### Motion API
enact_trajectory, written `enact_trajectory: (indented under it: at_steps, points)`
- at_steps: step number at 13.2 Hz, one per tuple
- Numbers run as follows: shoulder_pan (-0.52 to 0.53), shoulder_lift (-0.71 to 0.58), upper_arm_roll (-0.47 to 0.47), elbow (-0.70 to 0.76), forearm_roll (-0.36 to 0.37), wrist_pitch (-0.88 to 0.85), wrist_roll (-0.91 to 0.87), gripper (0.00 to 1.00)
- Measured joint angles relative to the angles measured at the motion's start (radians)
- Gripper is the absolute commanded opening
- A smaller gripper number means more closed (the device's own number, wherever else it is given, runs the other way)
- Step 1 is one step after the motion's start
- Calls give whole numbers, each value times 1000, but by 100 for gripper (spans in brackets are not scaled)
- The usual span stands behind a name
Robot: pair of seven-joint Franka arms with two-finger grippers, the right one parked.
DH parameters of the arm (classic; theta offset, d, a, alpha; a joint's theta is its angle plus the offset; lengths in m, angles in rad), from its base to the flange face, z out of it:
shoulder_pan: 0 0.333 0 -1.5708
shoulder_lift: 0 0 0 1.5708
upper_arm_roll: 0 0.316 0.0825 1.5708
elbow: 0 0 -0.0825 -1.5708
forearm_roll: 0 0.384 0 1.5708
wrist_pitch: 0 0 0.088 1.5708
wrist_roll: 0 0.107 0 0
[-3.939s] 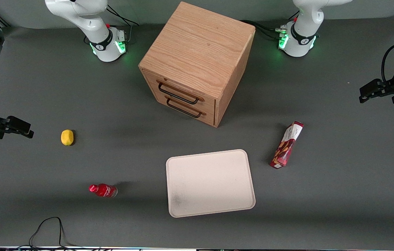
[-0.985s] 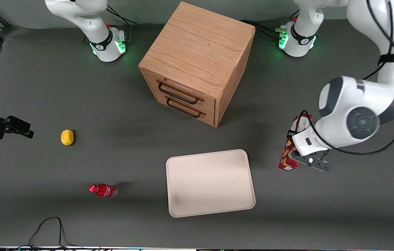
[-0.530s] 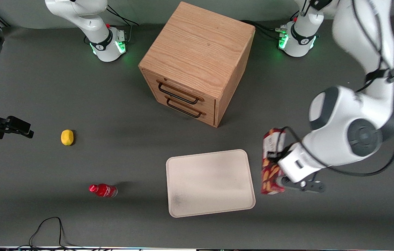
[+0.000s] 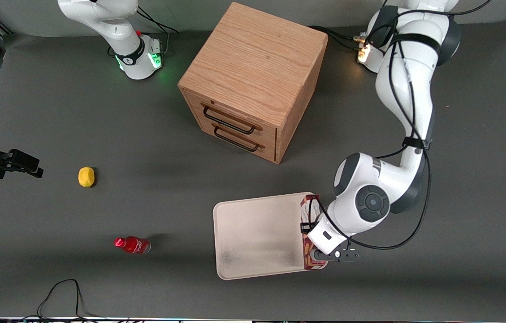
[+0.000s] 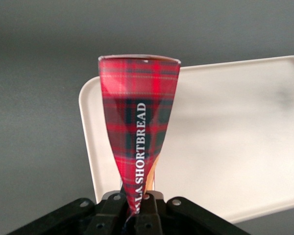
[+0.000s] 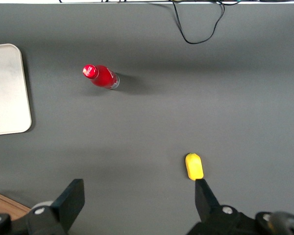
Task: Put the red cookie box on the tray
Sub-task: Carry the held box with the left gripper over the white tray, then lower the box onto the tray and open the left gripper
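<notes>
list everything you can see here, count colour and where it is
red cookie box: 1, red tartan with white end, held over the tray's edge nearest the working arm
tray: 1, cream-white, on the table nearer the front camera than the cabinet
wooden drawer cabinet: 1, light oak, two black handles, mid-table
red bottle: 1, red, toward the parked arm's end, beside the tray
yellow object: 1, yellow, toward the parked arm's end
black cable: 1, black, at the table edge nearest the front camera
gripper: 1, black, shut on the cookie box over the tray's edge
</notes>
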Motion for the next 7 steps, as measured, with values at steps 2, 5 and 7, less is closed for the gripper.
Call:
enact_trajectory:
  at_steps: [2,5,7]
  points:
    - [-3,39,7,-5,0,28,0,0]
    - [-9,61,10,-17,6,31,0,99]
    - [-15,60,10,-20,62,33,0,100]
